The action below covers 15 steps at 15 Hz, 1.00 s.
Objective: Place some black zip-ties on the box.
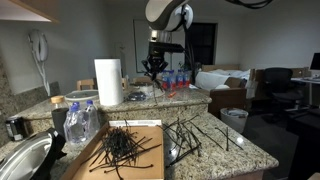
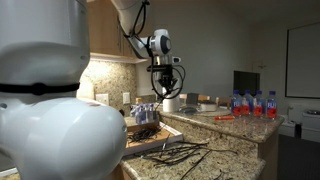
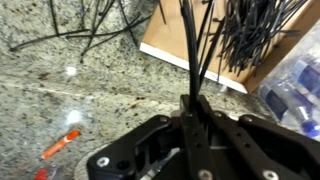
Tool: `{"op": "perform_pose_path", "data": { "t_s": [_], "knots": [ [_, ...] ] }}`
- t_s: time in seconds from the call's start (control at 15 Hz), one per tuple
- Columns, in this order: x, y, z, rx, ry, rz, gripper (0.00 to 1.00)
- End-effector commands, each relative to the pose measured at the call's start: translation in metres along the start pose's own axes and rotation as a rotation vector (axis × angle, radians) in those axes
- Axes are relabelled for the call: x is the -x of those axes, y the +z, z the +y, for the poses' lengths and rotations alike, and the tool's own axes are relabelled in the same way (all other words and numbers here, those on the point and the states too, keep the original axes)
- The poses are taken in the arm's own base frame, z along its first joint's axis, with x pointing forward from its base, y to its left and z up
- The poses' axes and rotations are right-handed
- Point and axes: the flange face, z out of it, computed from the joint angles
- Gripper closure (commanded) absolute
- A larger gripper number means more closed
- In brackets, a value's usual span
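Note:
My gripper (image 3: 196, 103) is shut on a few black zip-ties (image 3: 198, 45) that hang from its fingertips. In both exterior views it hangs high above the counter (image 1: 153, 66) (image 2: 166, 80). A flat cardboard box (image 1: 148, 128) lies on the granite counter with a pile of black zip-ties (image 1: 124, 148) on it; the box also shows in the wrist view (image 3: 190, 62) and in an exterior view (image 2: 136, 137). More loose zip-ties (image 1: 200, 135) lie scattered on the counter beside the box, also in the wrist view (image 3: 90, 20).
A paper towel roll (image 1: 108, 82) stands on the raised back counter, and crumpled water bottles (image 1: 82, 120) stand by the box. Water bottles with red labels (image 1: 177, 80) stand at the back. A metal bowl (image 1: 22, 160) sits at the counter's edge. An orange item (image 3: 60, 145) lies on the granite.

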Motion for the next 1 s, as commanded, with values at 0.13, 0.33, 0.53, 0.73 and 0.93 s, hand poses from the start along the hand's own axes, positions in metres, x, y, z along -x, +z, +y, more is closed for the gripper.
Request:
{"op": "perform_pose_path", "data": {
  "t_s": [0.13,0.33,0.53,0.73,0.93],
  "knots": [
    [0.007,0.033,-0.067,-0.161,-0.186,-0.102,0.91],
    [0.023,0.068,-0.097,-0.241,-0.257,-0.187,0.91],
    [0.037,0.106,-0.118,-0.245,-0.281,-0.235,0.91],
    [0.046,0.143,-0.130,-0.222,-0.272,-0.232,0.92],
    [0.049,0.183,-0.130,-0.179,-0.256,-0.219,0.92]
  ]
}}
